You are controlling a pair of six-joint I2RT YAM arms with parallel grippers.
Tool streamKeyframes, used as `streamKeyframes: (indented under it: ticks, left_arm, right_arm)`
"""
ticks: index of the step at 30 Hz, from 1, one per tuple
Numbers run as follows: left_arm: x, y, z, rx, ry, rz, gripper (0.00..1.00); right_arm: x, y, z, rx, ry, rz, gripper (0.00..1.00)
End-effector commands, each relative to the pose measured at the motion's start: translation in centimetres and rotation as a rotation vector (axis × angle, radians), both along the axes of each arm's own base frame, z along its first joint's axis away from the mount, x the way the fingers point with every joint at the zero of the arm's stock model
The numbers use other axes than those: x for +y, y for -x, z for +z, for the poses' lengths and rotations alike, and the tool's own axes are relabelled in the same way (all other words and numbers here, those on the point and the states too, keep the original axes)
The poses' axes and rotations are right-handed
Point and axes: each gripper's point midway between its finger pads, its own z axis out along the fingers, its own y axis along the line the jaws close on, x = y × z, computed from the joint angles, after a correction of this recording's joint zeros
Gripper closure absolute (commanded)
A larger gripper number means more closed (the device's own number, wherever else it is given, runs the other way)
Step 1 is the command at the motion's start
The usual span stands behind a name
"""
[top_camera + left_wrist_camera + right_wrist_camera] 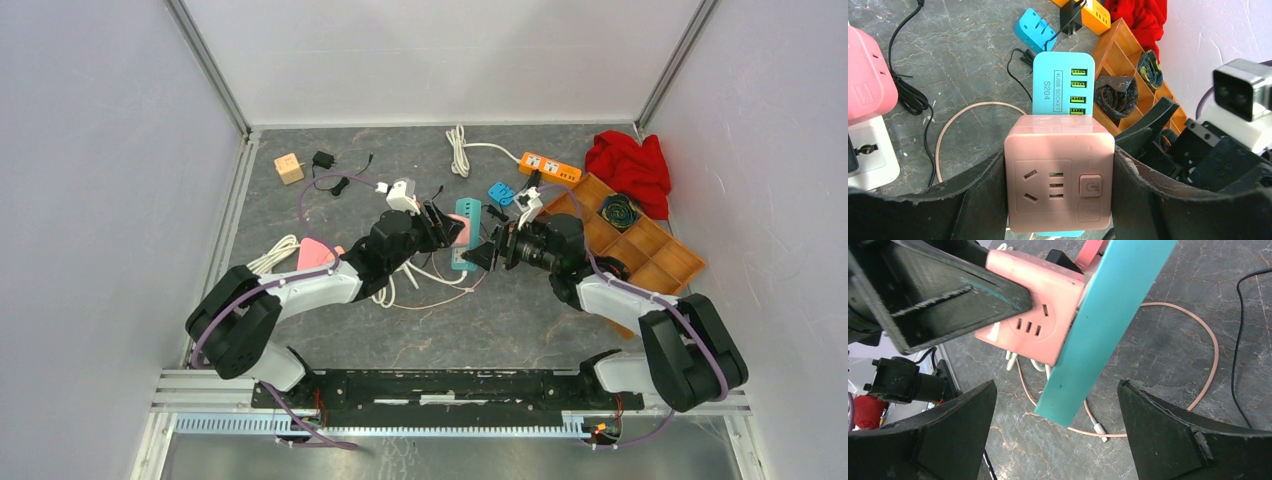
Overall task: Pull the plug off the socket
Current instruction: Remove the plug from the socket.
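Your left tool (1059, 167) clamps the pink cube (1048, 145), seated on the teal strip (1063, 85); your right tool (1057, 386) gapes wide, straddling the strip's end without touching.

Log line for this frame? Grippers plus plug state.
left gripper: shut on pink cube socket | right gripper: open, flanking teal USB strip | cube: seated on strip | unplug: not done
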Motion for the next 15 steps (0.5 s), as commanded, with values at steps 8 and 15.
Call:
streamKeyframes:
  ticks: [8,15]
  left_arm:
    - [-2.6,-0.7,7.2,-0.121,0.207,0.032,0.98]
    - [-3.8,-0.4,7.4,-0.126,0.223,0.039,0.98]
  right_arm:
    - [0.1,-0.6,-1.0,0.040,-0.042,-0.048,0.09]
    - [0.6,-0.4,-1.8,0.094,-0.036,-0.045,0.20]
